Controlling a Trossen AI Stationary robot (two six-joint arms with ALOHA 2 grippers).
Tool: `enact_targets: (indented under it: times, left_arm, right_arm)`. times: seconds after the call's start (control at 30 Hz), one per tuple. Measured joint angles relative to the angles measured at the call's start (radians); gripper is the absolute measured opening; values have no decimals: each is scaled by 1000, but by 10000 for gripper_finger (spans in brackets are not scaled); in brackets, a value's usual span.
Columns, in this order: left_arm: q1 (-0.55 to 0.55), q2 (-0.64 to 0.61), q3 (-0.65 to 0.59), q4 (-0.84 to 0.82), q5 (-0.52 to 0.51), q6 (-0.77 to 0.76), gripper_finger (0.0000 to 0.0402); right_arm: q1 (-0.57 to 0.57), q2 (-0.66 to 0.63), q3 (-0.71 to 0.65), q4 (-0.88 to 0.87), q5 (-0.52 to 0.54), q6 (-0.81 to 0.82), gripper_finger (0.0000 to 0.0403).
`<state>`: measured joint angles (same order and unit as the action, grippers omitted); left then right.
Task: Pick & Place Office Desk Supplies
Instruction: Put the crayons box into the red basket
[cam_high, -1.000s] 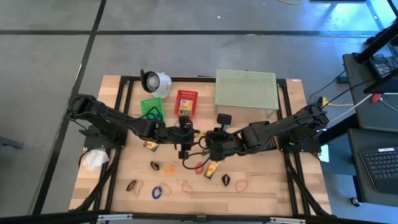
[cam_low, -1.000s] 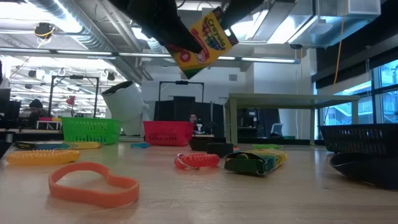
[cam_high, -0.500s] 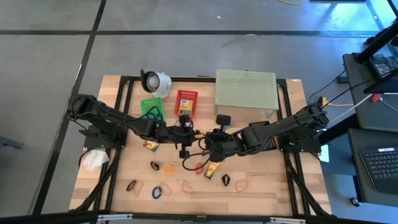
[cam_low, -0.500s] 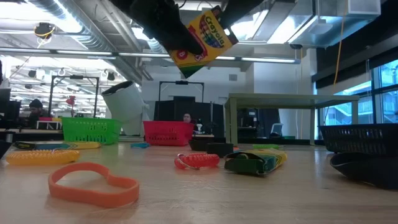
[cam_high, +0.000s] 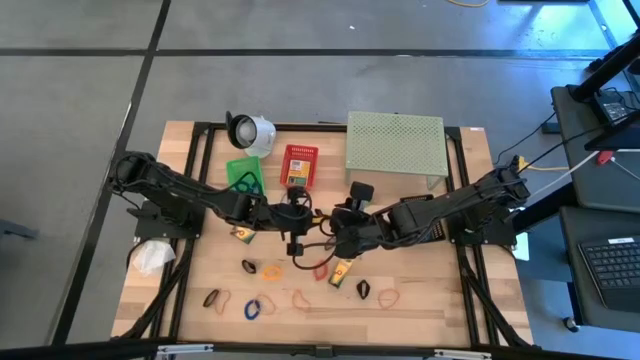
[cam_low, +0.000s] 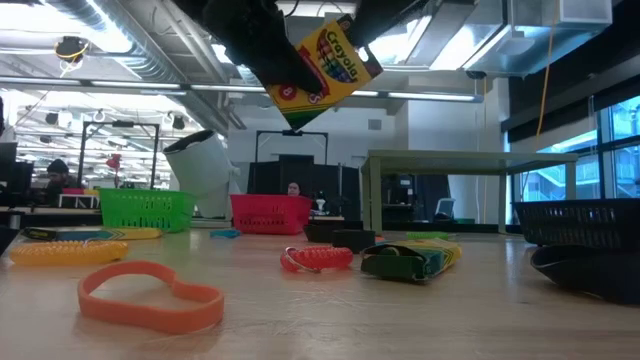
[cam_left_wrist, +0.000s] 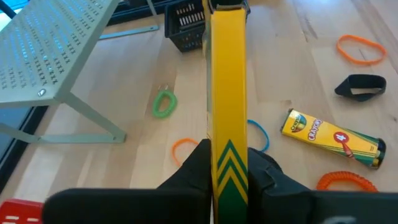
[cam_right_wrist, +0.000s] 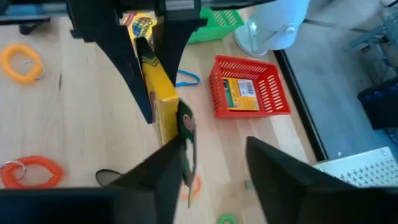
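Note:
A yellow-and-green crayon box (cam_low: 320, 68) hangs tilted high above the table between my two grippers. My left gripper (cam_high: 297, 220) is shut on it; the box shows edge-on in the left wrist view (cam_left_wrist: 227, 93). My right gripper (cam_high: 340, 226) faces it from the table's right with its fingers apart (cam_right_wrist: 214, 149); the box's dark green end (cam_right_wrist: 185, 127) stands just beside one finger. A second crayon box (cam_high: 340, 268) lies flat on the table, and a third (cam_high: 240, 234) lies left of centre. Rubber-band loops (cam_high: 270, 270) lie toward the near edge. My left gripper pinches the box's two broad faces at its green-chevron end (cam_left_wrist: 228, 163) between its two fingers. The fingers come from the table's left and lie along the box. The box is lifted clear and tilted. My right gripper: I cannot tell whether its finger (cam_right_wrist: 171, 163) touches the box's other end.
A green basket (cam_high: 243, 175), a red basket (cam_high: 298, 165) with a box in it and a white round object (cam_high: 250, 130) stand at the far left. A pale green perforated shelf (cam_high: 395, 145) is at the far right, with a small black basket (cam_high: 360, 190) before it.
The held crayon box has tipped a little further and shifted slightly in the low view. My right gripper has opened its fingers but stayed in place.

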<state>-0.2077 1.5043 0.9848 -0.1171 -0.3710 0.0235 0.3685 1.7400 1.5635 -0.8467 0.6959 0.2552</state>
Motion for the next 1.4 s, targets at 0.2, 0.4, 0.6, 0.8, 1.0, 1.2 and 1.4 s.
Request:
enact_targets:
  times: [0.2,0.4,0.6,0.8,1.0,1.2,1.4]
  left_arm:
    - [7,-20,0,-42,-59,-1,27]
    - [61,-83,0,-127,-67,-72,27]
    - [209,-139,0,-220,-26,-143,28]
    - [424,-113,0,-230,128,-195,28]
    - [588,-55,0,-222,243,-272,28]
    - [659,23,0,-202,289,-300,28]
    - [670,120,0,-166,291,-327,28]
  right_arm:
    - [7,-43,0,-25,18,31,228]
    - [25,-103,0,-129,19,132,215]
    - [79,-119,0,-282,13,311,200]
    - [142,-118,-43,-301,12,415,199]
    - [200,-119,-120,-290,27,521,199]
    - [233,-118,-197,-262,55,609,199]
    - [244,-118,-220,-233,57,655,199]
